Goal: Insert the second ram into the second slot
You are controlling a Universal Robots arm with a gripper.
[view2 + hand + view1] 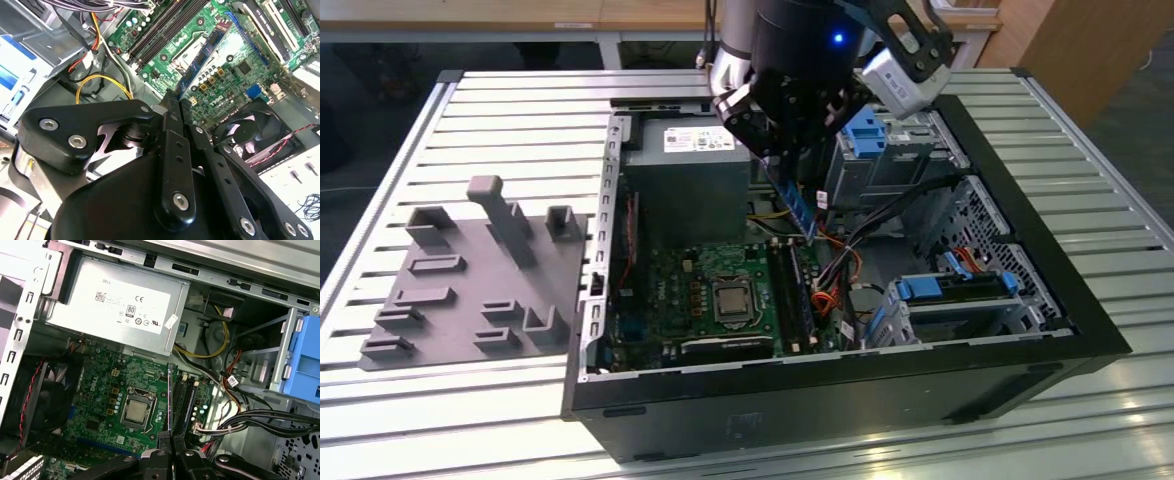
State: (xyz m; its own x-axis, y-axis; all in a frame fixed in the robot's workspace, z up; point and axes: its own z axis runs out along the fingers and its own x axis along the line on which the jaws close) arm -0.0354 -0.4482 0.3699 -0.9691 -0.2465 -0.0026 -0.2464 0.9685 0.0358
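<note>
Your gripper [790, 168] has its fingers closed tight on the second ram [805, 212], and the stick juts out beyond the fingertips. In the first wrist view the ram shows edge-on. Its long axis runs parallel to the memory slots [187, 400], just beside them, with the far end pointing toward the power supply [110, 305]. It hangs inside the open case [854, 400], mid-counter [480, 110].

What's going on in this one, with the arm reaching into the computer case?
The arm's hand is shut on the second ram, a thin blue stick, and holds it over the motherboard inside the open computer case. The stick hangs close beside the memory slots but does not look seated in one yet.
</note>
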